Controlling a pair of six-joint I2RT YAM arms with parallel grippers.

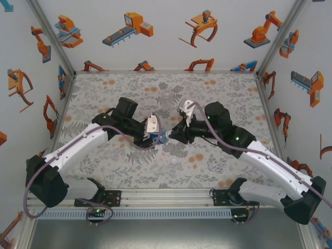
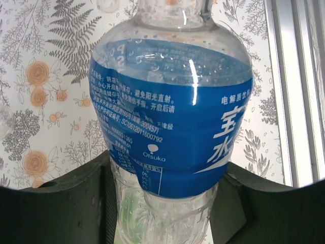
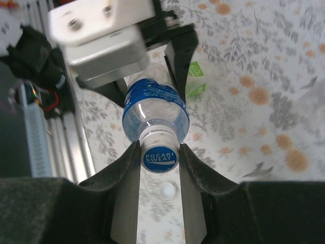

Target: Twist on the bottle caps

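A clear bottle with a blue label point(image 2: 170, 117) is held lying sideways above the table, and my left gripper point(image 2: 170, 178) is shut on its lower body. It hangs between the two arms point(image 1: 163, 138). On its neck sits a white cap with a blue top point(image 3: 159, 158), and my right gripper point(image 3: 159, 152) is shut on that cap, one finger on each side. The left gripper point(image 1: 155, 134) and right gripper point(image 1: 171, 136) face each other over the table's middle. A loose white cap point(image 3: 167, 190) lies on the cloth below the held one point(image 1: 173, 161).
A clear plain bottle point(image 1: 166, 102) stands behind the grippers. Something green point(image 3: 195, 76) lies on the floral cloth just past the held bottle. The metal rail point(image 1: 166, 197) runs along the near edge, and walls close in the other sides.
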